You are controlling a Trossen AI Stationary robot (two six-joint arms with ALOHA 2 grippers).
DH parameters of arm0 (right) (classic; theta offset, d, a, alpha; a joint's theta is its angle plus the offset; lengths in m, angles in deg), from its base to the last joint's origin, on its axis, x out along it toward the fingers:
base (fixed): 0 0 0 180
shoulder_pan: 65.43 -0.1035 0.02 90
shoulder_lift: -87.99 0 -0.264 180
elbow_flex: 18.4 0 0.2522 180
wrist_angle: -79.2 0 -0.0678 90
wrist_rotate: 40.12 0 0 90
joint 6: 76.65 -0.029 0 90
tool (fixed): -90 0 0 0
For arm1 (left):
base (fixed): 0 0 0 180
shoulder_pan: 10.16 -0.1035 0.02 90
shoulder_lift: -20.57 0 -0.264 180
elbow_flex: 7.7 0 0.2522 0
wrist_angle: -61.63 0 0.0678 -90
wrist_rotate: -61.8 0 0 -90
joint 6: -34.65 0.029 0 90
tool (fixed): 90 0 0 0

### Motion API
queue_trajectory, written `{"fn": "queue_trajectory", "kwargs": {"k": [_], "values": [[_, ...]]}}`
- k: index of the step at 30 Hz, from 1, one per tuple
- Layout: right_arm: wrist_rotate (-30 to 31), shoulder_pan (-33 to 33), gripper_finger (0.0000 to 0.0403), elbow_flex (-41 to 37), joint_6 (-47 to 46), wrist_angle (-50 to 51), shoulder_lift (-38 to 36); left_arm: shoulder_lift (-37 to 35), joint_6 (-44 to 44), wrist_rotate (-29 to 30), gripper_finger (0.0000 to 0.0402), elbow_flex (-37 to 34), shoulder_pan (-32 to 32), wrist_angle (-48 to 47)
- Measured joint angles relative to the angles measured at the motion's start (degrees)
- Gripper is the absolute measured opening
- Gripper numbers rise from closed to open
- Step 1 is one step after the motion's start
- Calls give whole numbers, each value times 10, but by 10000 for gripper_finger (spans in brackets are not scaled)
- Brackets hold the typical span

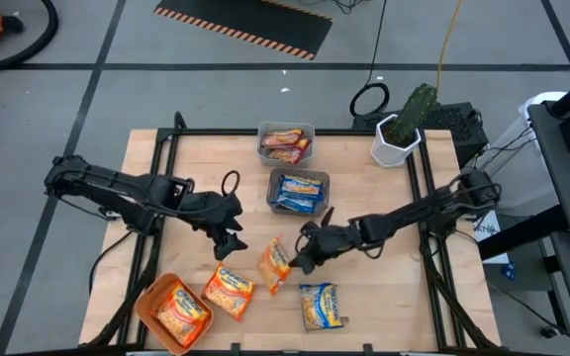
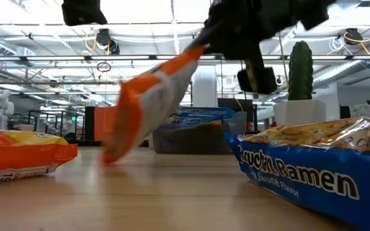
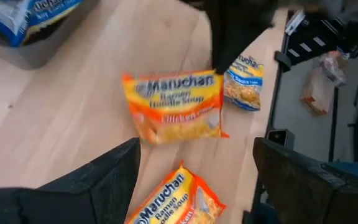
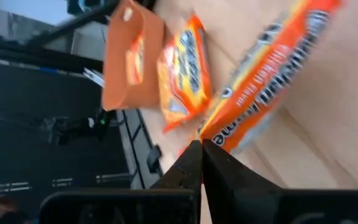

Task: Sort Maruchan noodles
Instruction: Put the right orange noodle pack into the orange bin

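Note:
My right gripper (image 1: 303,255) is shut on an orange Maruchan noodle packet (image 1: 275,265) near the table's middle. The packet also shows in the low view (image 2: 153,102) and the left wrist view (image 3: 178,107). My left gripper (image 1: 229,234) hovers open to the left of it, with nothing between its fingers (image 3: 120,177). A second orange packet (image 1: 229,290) and a blue packet (image 1: 322,306) lie flat on the table near its front. Another orange packet lies in the orange tray (image 1: 146,302). My right gripper pinches the orange packet's sealed end edge (image 4: 211,135) between its two shut fingers, near a corner (image 3: 217,73). The fingers come from the table's right, slanting down. The packet hangs tilted below them, its held end up (image 2: 194,54) and its lower end (image 2: 111,154) at or just above the table.
A grey bin (image 1: 262,148) with reddish packets and a bin (image 1: 273,188) with blue packets stand at the far middle. A cactus in a white pot (image 1: 398,136) stands at the far right. Bare wood lies between the bins and the loose packets.

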Motion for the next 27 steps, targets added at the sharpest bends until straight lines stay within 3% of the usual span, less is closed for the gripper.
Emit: {"fn": "queue_trajectory", "kwargs": {"k": [5, 15, 22, 27], "values": [[23, 2, 0, 29, 31, 112, -57, 0, 40, -9, 314, 0, -18, 8], [3, 48, 0, 194, 158, 329, -105, 0, 137, -13, 314, 0, -64, 70], [-100, 101, 0, 279, 267, 396, -109, 0, 163, -18, 314, 0, -113, 152], [-182, 146, 0, 307, 328, 425, -118, 0, 163, -60, 314, 0, -157, 206]]}}
